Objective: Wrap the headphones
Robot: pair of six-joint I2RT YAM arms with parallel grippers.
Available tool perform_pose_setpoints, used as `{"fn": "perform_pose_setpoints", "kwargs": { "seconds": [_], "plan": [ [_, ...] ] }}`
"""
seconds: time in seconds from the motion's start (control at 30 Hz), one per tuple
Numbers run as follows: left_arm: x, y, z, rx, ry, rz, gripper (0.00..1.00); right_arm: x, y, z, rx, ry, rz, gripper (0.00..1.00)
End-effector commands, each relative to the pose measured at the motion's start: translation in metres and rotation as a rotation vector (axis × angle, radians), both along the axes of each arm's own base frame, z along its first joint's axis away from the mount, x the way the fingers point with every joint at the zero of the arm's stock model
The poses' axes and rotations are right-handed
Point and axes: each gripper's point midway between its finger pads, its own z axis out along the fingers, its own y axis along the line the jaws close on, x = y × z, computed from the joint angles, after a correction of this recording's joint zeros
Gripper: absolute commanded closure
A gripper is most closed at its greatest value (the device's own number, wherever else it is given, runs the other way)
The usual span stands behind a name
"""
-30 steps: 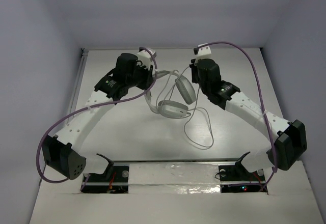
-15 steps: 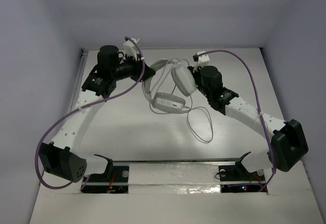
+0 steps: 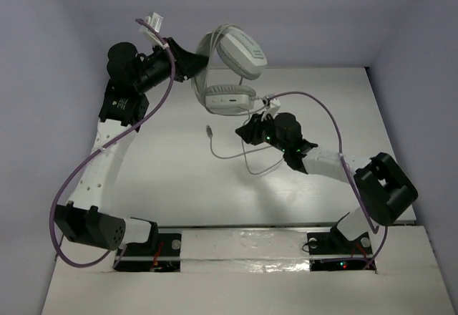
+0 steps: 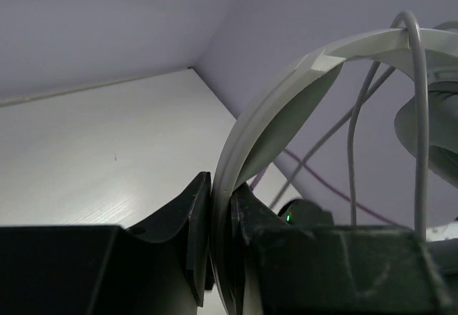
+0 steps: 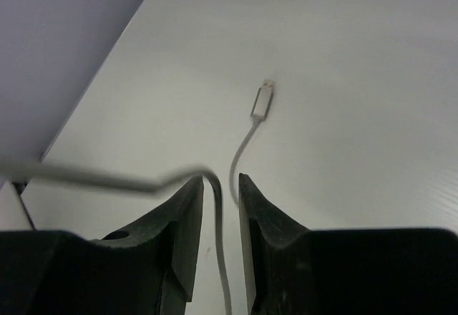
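The white over-ear headphones [image 3: 242, 51] with padded oval earcups are held up in the air over the far left part of the white table [image 3: 179, 186], well clear of its surface. The left gripper [image 3: 187, 63] is clenched on their wide pale headband [image 4: 286, 93], with both jaws seen pressed flat against the band in the left wrist view. The lift is judged to serve a purpose: the thin grey cable [image 3: 229, 156] is made to hang free, so that it can be led round the band. A few strands are already seen crossing the headband in the left wrist view. The cable drops to the table and ends in a small plug [image 3: 208, 128] that lies flat on the surface. The right gripper [image 3: 247, 130] is set low over the table, and the cable [image 5: 217, 193] is passed between its jaws, which stand apart with room left on either side (a loose guide, it seems, rather than a pinch). How many turns are laid on the band cannot be counted, since the strands overlap and the earcups are cut off at the right edge of the left wrist view. The stretch of cable between the headphones and the right gripper is partly hidden behind that gripper and is easily confused with the purple arm cable [image 3: 315, 104]. The near strand is blurred in the right wrist view.
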Motion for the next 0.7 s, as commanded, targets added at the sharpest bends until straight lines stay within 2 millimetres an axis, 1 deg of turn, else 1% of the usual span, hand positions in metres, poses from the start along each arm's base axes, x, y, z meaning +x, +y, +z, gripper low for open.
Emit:
{"fn": "perform_pose_setpoints", "kwargs": {
  "seconds": [0.0, 0.03, 0.07, 0.1, 0.17, 0.2, 0.27, 0.3, 0.33, 0.37, 0.4, 0.43, 0.47, 0.5, 0.53, 0.57, 0.6, 0.63, 0.67],
  "plan": [
    [0.013, 0.019, 0.06, -0.143, -0.08, 0.127, 1.0, -0.028, 0.04, 0.017, 0.113, -0.034, 0.155, 0.68],
    [0.016, 0.02, 0.062, -0.15, -0.079, 0.137, 1.0, -0.038, 0.049, 0.017, 0.126, -0.035, 0.202, 0.68],
    [0.02, 0.025, 0.064, -0.16, -0.079, 0.159, 1.0, -0.052, 0.062, 0.015, 0.141, -0.018, 0.252, 0.68],
    [0.028, 0.029, 0.065, -0.173, -0.074, 0.197, 1.0, -0.064, 0.071, 0.01, 0.148, 0.002, 0.307, 0.69],
    [0.036, 0.035, 0.064, -0.183, -0.069, 0.249, 1.0, -0.079, 0.081, 0.012, 0.186, 0.012, 0.354, 0.71],
    [0.045, 0.047, 0.065, -0.193, -0.07, 0.315, 1.0, -0.093, 0.089, 0.012, 0.195, 0.016, 0.393, 0.71],
    [0.053, 0.054, 0.059, -0.224, -0.046, 0.35, 1.0, -0.109, 0.098, 0.014, 0.211, 0.017, 0.445, 0.71],
    [0.055, 0.052, 0.061, -0.245, -0.052, 0.341, 1.0, -0.119, 0.105, 0.014, 0.212, 0.017, 0.473, 0.71],
    [0.056, 0.051, 0.059, -0.256, -0.039, 0.334, 1.0, -0.123, 0.11, 0.01, 0.214, 0.017, 0.492, 0.71],
    [0.057, 0.05, 0.061, -0.271, -0.032, 0.328, 1.0, -0.124, 0.113, 0.014, 0.224, 0.015, 0.507, 0.71],
    [0.058, 0.047, 0.058, -0.272, -0.023, 0.311, 1.0, -0.125, 0.116, 0.012, 0.227, 0.018, 0.524, 0.71],
    [0.058, 0.045, 0.059, -0.275, -0.02, 0.302, 1.0, -0.129, 0.12, 0.015, 0.243, 0.004, 0.541, 0.71],
    [0.056, 0.045, 0.064, -0.284, -0.024, 0.295, 1.0, -0.126, 0.12, 0.012, 0.245, 0.005, 0.524, 0.71],
    [0.054, 0.043, 0.065, -0.281, -0.022, 0.284, 1.0, -0.116, 0.117, 0.011, 0.24, -0.006, 0.462, 0.71],
    [0.052, 0.044, 0.07, -0.269, -0.041, 0.286, 1.0, -0.113, 0.111, 0.02, 0.23, -0.043, 0.435, 0.71],
    [0.049, 0.045, 0.074, -0.271, -0.043, 0.291, 1.0, -0.11, 0.106, 0.023, 0.218, -0.062, 0.404, 0.71],
    [0.049, 0.048, 0.074, -0.247, -0.049, 0.311, 1.0, -0.109, 0.098, 0.019, 0.194, -0.061, 0.373, 0.73],
    [0.048, 0.05, 0.076, -0.234, -0.056, 0.319, 1.0, -0.1, 0.086, 0.019, 0.177, -0.07, 0.287, 0.76],
    [0.047, 0.051, 0.08, -0.223, -0.065, 0.327, 1.0, -0.099, 0.076, 0.025, 0.193, -0.086, 0.247, 0.8]
  ]
}}
